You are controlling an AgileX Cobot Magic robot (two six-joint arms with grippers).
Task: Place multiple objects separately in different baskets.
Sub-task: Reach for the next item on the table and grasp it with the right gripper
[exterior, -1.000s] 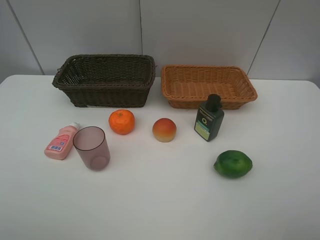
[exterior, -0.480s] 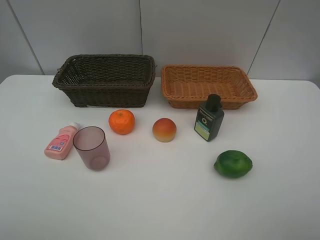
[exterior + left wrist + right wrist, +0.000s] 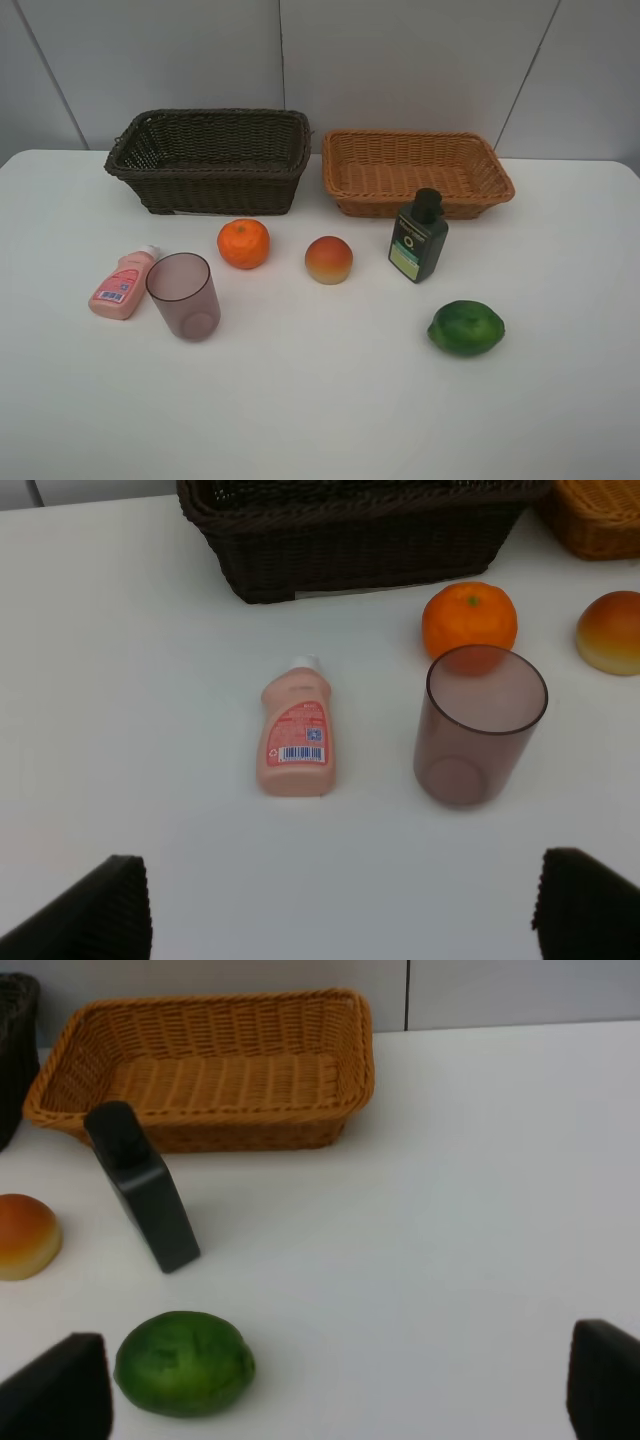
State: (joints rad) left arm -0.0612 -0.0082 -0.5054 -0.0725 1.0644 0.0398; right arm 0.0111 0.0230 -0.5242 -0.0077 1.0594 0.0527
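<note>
An orange mandarin [image 3: 244, 243], a red-yellow peach-like fruit [image 3: 329, 260], a green lime [image 3: 466, 328], an upright dark green black-capped bottle [image 3: 417, 243], a pink white-capped bottle [image 3: 122, 285] lying flat and a translucent mauve plastic cup [image 3: 185, 296] sit on the white surface [image 3: 320, 410]. Behind them, the deep dark brown wicker basket [image 3: 220, 190] and the shallow orange-tan wicker basket [image 3: 360, 200] show bare weave. My left hand [image 3: 340, 910] and right hand [image 3: 330, 1385] gape wide, holding nothing.

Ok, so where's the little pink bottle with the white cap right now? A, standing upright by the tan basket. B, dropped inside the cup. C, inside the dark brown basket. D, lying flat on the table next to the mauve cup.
D: the pink bottle lies on its side on the white table, beside the upright mauve cup.
</note>
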